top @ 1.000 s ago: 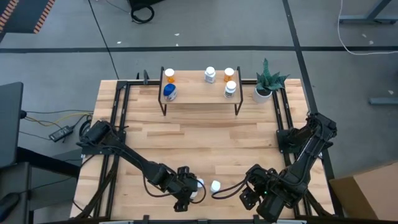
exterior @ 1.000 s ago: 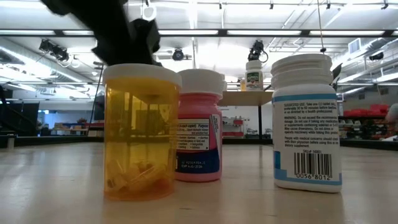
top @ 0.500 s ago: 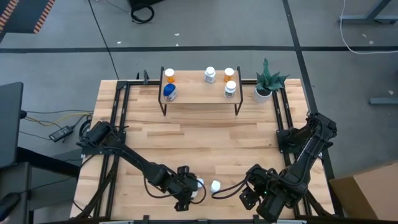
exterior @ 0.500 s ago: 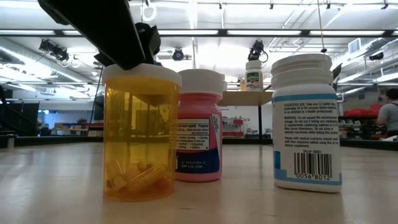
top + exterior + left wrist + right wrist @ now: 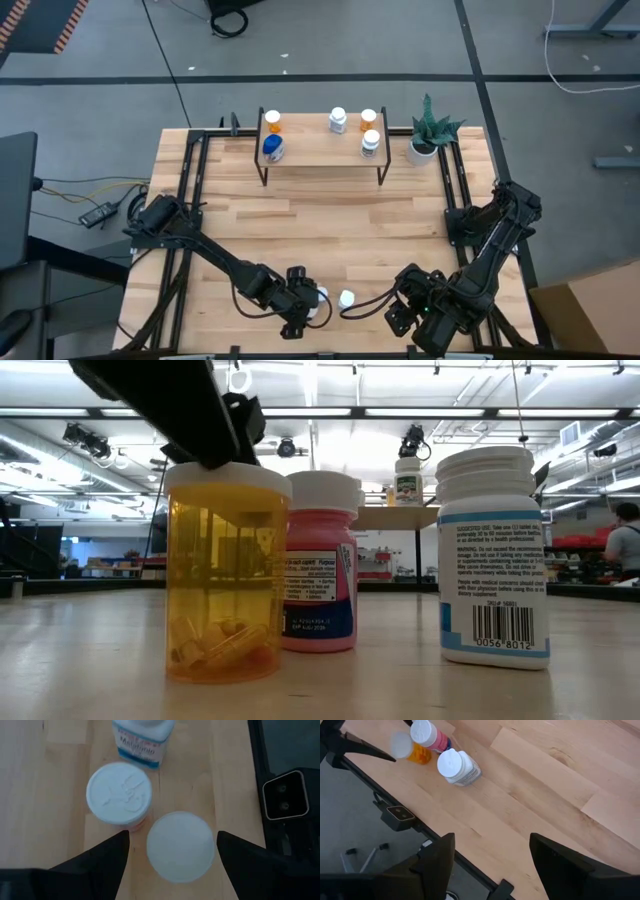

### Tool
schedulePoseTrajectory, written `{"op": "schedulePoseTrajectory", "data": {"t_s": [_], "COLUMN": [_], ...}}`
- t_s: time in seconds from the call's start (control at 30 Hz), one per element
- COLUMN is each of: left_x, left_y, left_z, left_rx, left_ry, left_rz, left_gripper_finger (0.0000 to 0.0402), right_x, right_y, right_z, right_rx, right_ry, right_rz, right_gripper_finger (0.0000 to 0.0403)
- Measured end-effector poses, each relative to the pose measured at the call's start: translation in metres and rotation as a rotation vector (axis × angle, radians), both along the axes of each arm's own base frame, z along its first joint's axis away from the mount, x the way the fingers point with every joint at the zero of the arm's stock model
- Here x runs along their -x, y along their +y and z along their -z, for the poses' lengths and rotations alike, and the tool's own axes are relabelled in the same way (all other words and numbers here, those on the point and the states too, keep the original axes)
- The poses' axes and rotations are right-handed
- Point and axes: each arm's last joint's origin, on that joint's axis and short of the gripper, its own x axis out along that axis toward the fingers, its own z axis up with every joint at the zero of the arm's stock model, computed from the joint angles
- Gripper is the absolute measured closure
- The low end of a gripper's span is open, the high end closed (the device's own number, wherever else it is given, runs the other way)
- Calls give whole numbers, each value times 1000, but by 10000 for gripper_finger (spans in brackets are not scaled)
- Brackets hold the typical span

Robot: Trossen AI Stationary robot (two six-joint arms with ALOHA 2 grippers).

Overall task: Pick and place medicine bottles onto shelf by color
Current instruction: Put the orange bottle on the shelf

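1. Left hand open, fingers either side of the orange bottle cap at the bench near edge; not yet gripped.
2. Pink bottle touching beside it, white bottle near; these three left to move.
3. Shelf at the far edge holds five bottles: two orange, one blue, two white.
4. Right hand open, idle near the front right corner.

Grey concrete floor surrounds the wooden table, crossed by dark lines and trailing cables. Long ceiling strip lights brighten the big hall, where a person stands far off beside cluttered benches.
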Motion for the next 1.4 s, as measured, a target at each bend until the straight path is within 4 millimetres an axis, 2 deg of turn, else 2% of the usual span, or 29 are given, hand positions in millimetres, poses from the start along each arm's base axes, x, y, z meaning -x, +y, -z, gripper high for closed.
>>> {"op": "schedulePoseTrajectory", "data": {"t_s": [0.23, 0.63, 0.9, 1.4], "left_x": [1, 3, 4, 3], "left_y": [-6, -3, -8, -8], "left_z": [-1, 1, 11, 11], "left_rx": [-22, -47, -64, -63], "left_ry": [-31, -2, 13, 3], "left_rz": [63, 60, 80, 48], "left_gripper_finger": [103, 104, 104, 113], "right_x": [0, -1, -1, -1], "right_y": [0, -1, -1, -1], "right_z": [0, 0, 0, 0], "right_rx": [0, 0, -1, -6], "right_ry": [0, 0, -1, -2], "right_rz": [0, 5, 4, 14], "right_gripper_finger": [138, 138, 138, 138]}}
